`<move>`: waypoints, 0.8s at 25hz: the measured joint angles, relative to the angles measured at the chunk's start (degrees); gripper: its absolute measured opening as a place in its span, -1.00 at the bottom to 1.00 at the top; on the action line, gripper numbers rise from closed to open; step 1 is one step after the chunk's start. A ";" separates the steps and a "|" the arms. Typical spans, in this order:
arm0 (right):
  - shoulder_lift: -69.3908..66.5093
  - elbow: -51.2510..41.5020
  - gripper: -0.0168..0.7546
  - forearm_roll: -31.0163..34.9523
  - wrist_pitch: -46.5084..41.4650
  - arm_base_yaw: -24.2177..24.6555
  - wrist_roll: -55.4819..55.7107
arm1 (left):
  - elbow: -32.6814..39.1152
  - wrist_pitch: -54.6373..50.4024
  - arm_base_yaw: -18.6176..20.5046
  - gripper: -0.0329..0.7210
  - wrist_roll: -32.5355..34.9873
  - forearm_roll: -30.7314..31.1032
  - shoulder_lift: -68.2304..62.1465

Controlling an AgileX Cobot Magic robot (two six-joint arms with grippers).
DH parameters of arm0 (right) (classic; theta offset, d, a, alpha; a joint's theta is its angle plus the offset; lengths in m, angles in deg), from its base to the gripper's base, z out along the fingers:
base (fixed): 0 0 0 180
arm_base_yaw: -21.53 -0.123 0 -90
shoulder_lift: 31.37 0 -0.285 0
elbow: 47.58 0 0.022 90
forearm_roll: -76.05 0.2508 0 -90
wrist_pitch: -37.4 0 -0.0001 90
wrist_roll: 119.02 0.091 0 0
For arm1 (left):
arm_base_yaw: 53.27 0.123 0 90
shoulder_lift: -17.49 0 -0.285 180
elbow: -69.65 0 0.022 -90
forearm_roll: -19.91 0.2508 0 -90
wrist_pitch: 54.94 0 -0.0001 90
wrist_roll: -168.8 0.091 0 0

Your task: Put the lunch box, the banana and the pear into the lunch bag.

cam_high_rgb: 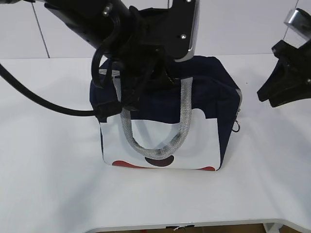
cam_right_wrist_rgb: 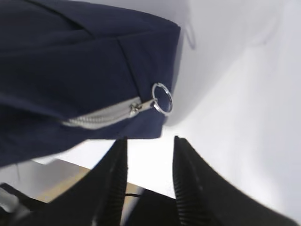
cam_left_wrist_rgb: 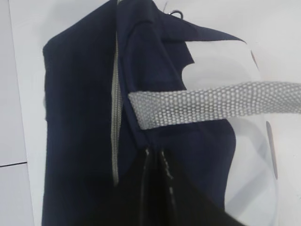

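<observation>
The navy lunch bag (cam_high_rgb: 214, 97) stands in the middle of the white table, its white-and-red front panel (cam_high_rgb: 160, 141) facing me and a grey handle (cam_high_rgb: 153, 153) hanging over it. Its grey zipper (cam_left_wrist_rgb: 114, 108) looks closed. My left gripper (cam_high_rgb: 112, 109) is shut on the bag's top front edge beside the handle's right base; in the left wrist view the gripper (cam_left_wrist_rgb: 155, 151) pinches navy fabric. My right gripper (cam_high_rgb: 268, 99) is open and empty to the right of the bag; in the right wrist view it (cam_right_wrist_rgb: 149, 139) sits just short of the ring pull (cam_right_wrist_rgb: 162, 98). The lunch box, banana and pear are out of view.
The left arm and its black cable (cam_high_rgb: 39, 99) hang over the bag's top and left side. The ring pull (cam_high_rgb: 236, 127) dangles at the bag's right end. The table's front edge (cam_high_rgb: 194, 225) runs along the bottom.
</observation>
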 joint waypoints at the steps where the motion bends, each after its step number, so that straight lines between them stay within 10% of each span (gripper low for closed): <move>1: 0.65 0.00 -0.22 -0.90 -0.11 0.00 -1.91 | 0.00 -0.03 0.00 -0.95 0.00 0.00 0.00; 8: 5.17 0.00 -0.22 -7.79 -0.32 0.00 -25.12 | 0.00 -0.13 0.00 -0.95 0.00 0.10 0.00; 20: 5.39 0.00 -0.22 4.48 -0.41 0.00 -72.85 | 0.00 -0.16 0.00 -0.95 0.00 0.10 0.00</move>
